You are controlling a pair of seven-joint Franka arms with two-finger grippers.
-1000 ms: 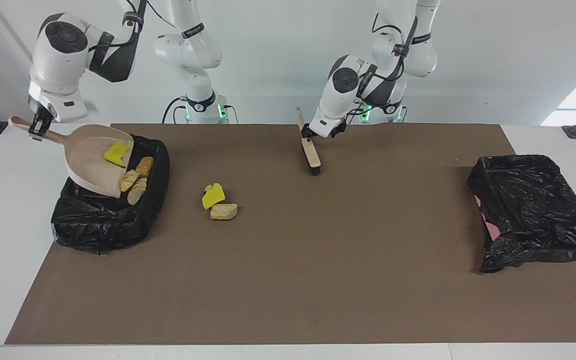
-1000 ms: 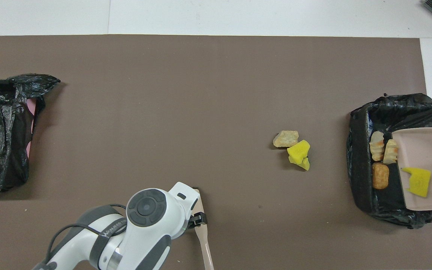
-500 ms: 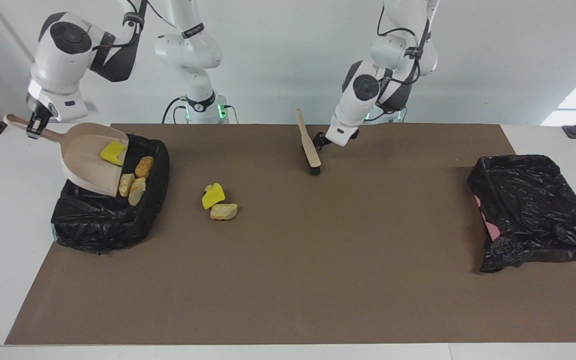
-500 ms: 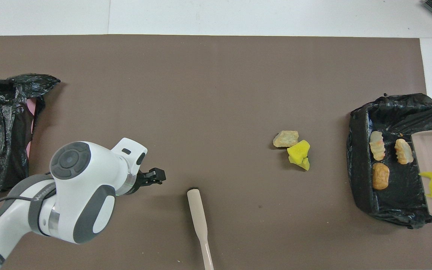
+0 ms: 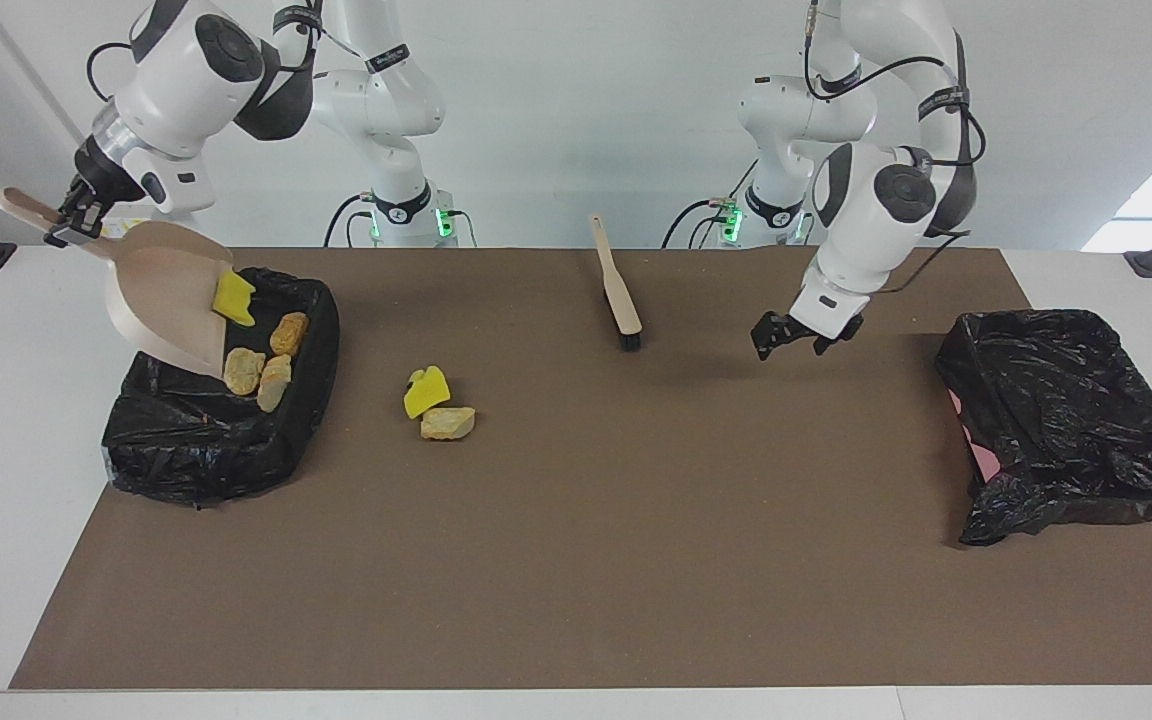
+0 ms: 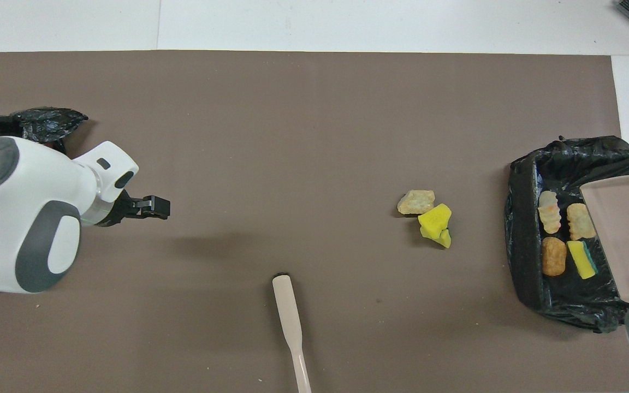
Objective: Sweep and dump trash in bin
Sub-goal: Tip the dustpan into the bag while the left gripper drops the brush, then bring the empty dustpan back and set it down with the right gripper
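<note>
Trash [image 5: 439, 407] on mat — right gripper [image 5: 73, 215] pinching tilted dustpan [image 5: 164, 298] over bin [image 5: 216, 445], left gripper [image 5: 786, 337] spread, empty.

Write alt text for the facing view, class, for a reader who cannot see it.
The right pincer holds a beige dustpan tilted over a black-lined bin, where a yellow sponge piece and three tan lumps fall in. Two scraps lie on the brown mat beside the bin. The open left pincer hovers above the mat, apart from the brush.
</note>
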